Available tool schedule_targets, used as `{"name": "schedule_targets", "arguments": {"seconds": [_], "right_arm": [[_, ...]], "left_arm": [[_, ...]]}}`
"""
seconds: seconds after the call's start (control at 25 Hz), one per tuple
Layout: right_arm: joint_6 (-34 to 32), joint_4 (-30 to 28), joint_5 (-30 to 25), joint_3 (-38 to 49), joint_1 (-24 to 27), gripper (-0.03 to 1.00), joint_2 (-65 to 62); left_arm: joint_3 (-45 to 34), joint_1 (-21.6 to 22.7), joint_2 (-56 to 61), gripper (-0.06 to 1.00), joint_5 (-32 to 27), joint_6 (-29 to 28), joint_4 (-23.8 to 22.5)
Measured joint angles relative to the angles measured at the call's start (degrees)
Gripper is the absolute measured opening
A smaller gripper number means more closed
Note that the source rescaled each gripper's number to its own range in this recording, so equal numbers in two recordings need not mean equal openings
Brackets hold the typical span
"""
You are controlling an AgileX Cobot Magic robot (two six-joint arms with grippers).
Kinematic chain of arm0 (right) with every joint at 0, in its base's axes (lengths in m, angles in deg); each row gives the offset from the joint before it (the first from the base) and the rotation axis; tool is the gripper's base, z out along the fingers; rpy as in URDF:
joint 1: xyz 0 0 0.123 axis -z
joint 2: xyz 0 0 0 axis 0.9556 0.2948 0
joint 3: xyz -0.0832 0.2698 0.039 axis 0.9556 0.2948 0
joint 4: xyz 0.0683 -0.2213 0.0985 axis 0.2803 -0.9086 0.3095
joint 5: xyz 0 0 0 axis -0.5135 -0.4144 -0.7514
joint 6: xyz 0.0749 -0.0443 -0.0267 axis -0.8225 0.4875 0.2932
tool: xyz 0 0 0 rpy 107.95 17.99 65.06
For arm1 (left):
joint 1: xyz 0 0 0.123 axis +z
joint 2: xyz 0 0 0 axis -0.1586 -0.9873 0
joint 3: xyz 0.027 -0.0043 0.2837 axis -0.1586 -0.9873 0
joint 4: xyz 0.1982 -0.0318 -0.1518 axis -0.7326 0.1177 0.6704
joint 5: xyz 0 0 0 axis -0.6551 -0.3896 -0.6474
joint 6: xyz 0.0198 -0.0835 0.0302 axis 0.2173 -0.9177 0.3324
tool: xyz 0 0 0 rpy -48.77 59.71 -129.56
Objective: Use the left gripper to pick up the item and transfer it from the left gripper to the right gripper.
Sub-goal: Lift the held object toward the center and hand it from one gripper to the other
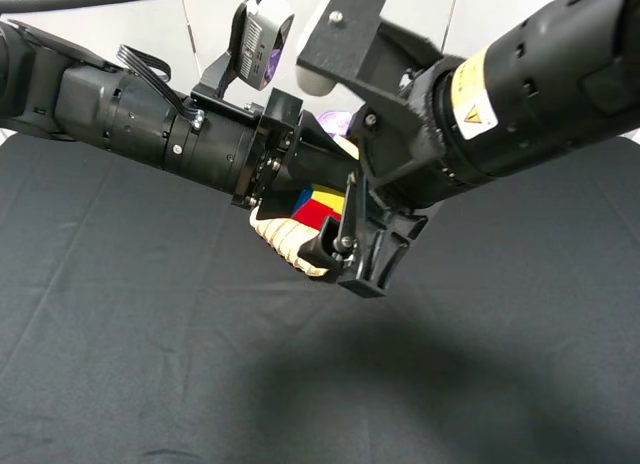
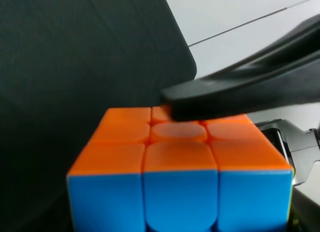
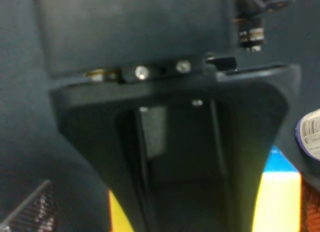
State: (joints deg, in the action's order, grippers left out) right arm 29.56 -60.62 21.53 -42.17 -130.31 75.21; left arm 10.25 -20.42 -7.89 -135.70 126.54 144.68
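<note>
The item (image 1: 314,214), a multicoloured puzzle cube, hangs in mid-air above the table where the two arms meet. My left gripper (image 1: 303,196) comes in from the left and is shut on it. The cube fills the left wrist view (image 2: 180,187), showing orange and blue faces. My right gripper (image 1: 340,234) reaches in from the right and surrounds the cube. One of its black fingers (image 2: 235,94) lies across the orange face; its other finger is hidden. In the right wrist view, yellow and blue parts of the cube (image 3: 277,197) show behind a black gripper body.
A ribbed tan roll (image 1: 283,241) is up in the air at the grippers, beside the cube. A purple-fronted wrist camera is mounted on the left arm and shows at the edge of the right wrist view (image 3: 310,134).
</note>
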Motion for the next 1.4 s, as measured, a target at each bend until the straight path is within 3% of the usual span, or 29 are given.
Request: {"name": "schedule_targets", "arguments": {"seconds": [0.52,0.56,0.6,0.64,0.68,0.72,1.24,1.28,1.32,1.4], "right_arm": [[-0.4,-0.6,1.7,0.0,0.0,1.00,0.9],[-0.4,-0.8,1.7,0.0,0.0,0.91,0.9],[-0.4,-1.2,1.7,0.0,0.0,0.68,0.9],[-0.4,-1.9,1.7,0.0,0.0,0.40,0.9],[-0.4,-2.8,1.7,-0.1,0.0,0.00,0.9],[-0.5,-3.2,1.6,-0.1,0.0,0.07,0.9],[-0.5,-3.8,1.6,-0.1,0.0,0.04,0.9],[-0.5,-3.8,1.6,-0.1,0.0,0.04,0.9],[-0.5,-3.7,1.5,-0.1,0.0,0.04,0.9],[-0.5,-3.5,1.4,-0.1,0.0,0.04,0.9]], "left_arm": [[0.0,0.0,0.0,0.00,0.0,0.0,0.0],[0.0,0.0,0.0,0.00,0.0,0.0,0.0],[0.0,0.0,0.0,0.00,0.0,0.0,0.0],[0.0,0.0,0.0,0.00,0.0,-0.1,-0.2],[0.0,0.0,0.0,0.01,0.1,-0.1,-0.1],[0.0,0.0,0.0,0.01,0.1,-0.1,-0.1],[0.0,0.0,0.0,0.01,0.4,-0.2,0.0],[0.0,0.0,0.0,0.04,0.4,-0.6,0.0],[0.0,-0.1,0.0,0.14,0.5,-1.6,0.0],[0.0,-0.1,0.0,0.55,1.4,-2.8,0.2]]}}
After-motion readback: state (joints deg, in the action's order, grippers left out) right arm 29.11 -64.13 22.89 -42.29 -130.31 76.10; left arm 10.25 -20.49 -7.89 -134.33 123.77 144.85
